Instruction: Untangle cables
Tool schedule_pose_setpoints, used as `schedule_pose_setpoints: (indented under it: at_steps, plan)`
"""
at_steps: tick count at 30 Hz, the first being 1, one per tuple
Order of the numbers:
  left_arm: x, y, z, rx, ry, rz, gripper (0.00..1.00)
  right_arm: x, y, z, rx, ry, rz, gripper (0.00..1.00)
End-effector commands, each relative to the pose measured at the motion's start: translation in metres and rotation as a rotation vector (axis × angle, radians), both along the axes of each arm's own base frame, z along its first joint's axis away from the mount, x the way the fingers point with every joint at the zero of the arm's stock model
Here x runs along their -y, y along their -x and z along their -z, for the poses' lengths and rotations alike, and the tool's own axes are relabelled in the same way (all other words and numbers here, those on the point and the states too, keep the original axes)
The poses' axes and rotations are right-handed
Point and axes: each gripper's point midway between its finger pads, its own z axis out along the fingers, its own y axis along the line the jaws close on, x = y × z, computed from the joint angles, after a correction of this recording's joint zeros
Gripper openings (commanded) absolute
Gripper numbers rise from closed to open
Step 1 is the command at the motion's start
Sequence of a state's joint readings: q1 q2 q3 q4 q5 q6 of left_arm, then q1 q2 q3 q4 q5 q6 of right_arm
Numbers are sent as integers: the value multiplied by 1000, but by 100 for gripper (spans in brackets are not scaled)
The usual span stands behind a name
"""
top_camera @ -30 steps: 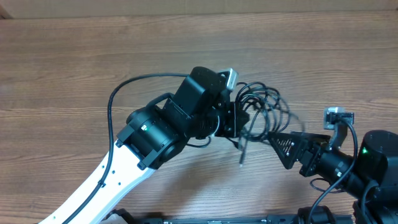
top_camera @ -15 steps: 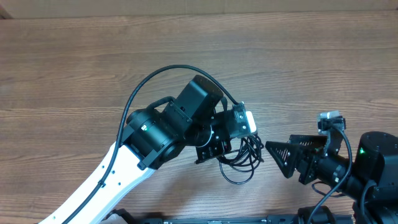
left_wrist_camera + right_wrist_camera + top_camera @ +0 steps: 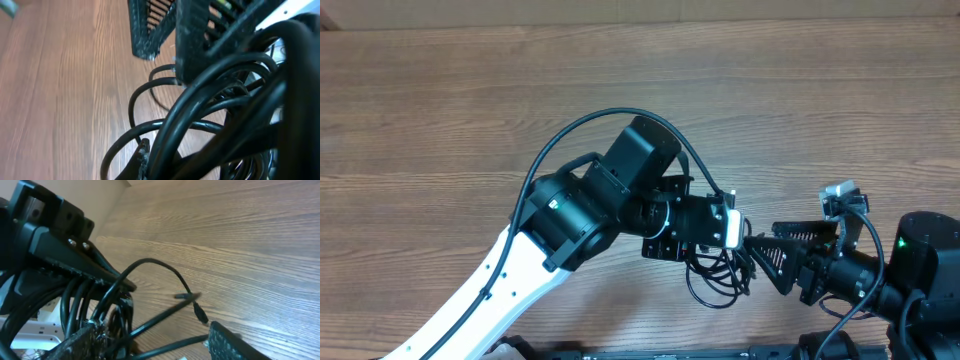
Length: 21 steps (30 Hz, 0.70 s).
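At the left tool [image 3: 732,243], black cables [image 3: 235,125] (apparently gripped) bunch.

My left gripper [image 3: 744,240] has swung down from the middle of the table [image 3: 440,100] and now points right, at the right gripper [image 3: 766,243]. The cable bundle [image 3: 717,283] comes with it. Its loops, spread wide a second ago, now hang lower and tighter. The left wrist camera has travelled down too. The gap between the grippers has closed, and the right one now meets the cables, jaws apart.
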<state>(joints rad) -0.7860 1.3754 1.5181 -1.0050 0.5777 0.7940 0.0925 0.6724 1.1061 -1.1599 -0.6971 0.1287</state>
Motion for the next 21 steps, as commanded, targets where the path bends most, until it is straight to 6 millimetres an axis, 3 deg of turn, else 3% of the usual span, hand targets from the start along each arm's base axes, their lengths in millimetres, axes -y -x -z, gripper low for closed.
schedule_pose_setpoints:
  at_steps: [1, 6, 13, 21]
  plan:
    - [14, 12, -9, -43, 66, 96, 4, -3, 4, -6, 26, -10, -27, 61]
    - [23, 12, -1, -73, 62, 113, 4, -3, 4, -6, 25, -9, -26, 59]
    - [35, 1, -13, -156, 110, -12, 4, 0, 2, -2, 13, 8, -5, 59]
    - [30, -25, -19, -227, 110, -272, 4, 30, 5, 35, -122, 157, 151, 59]
